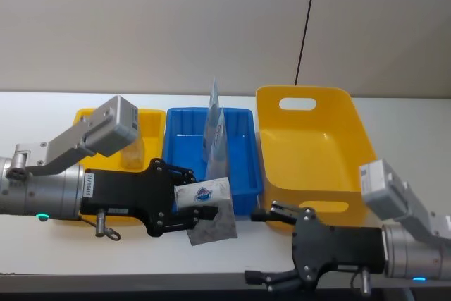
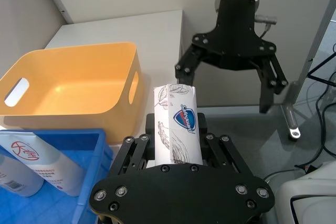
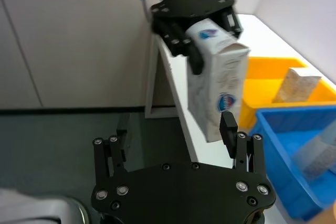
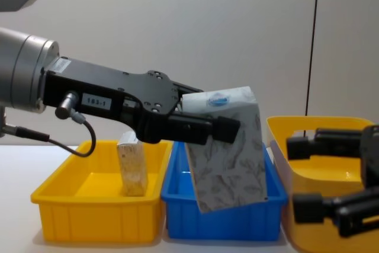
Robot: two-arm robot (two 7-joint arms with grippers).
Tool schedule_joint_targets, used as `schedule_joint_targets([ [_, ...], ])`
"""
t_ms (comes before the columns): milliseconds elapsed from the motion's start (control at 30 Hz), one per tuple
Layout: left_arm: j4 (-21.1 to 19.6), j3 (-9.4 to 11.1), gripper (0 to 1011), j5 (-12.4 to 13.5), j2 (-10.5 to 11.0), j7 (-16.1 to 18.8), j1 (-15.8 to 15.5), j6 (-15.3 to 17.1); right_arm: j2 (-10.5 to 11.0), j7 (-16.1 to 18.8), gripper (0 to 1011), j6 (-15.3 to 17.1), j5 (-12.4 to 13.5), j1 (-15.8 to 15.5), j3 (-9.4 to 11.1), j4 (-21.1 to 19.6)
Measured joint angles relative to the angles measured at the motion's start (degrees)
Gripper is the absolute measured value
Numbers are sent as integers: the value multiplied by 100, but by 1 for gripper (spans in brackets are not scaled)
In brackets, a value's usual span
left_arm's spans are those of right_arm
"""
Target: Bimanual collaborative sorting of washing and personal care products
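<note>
The left gripper point(image 1: 199, 206) clamps the pack point(image 1: 215, 223) by its upper end, tilted in the air over the table's point(image 1: 42, 248) front edge; the right gripper point(image 1: 264, 244) hangs just beside, jaws spread, likely to receive it.

A plain robot test room, most like a lab. A bare white worktop point(image 1: 42, 107) stands against blank pale walls point(image 1: 141, 19), and a thin dark seam point(image 1: 306, 26) runs down one wall. Past the worktop's edge is a grey floor point(image 3: 63, 129) with loose cables point(image 2: 325, 106). On the worktop a yellow tray point(image 4: 89, 205), a blue tray point(image 4: 219, 220) and a yellow handled basket point(image 1: 310, 153) stand in a neat row.
</note>
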Motion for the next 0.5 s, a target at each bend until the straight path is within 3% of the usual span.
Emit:
schedule_joint_targets([
  [167, 0, 0, 367, 0, 0, 0, 1, 0, -51, 209, 1002, -337, -266, 218, -212, 194],
  [500, 0, 0, 367, 0, 0, 0, 0, 0, -171, 291, 1002, -912, -750, 543, -459, 488],
])
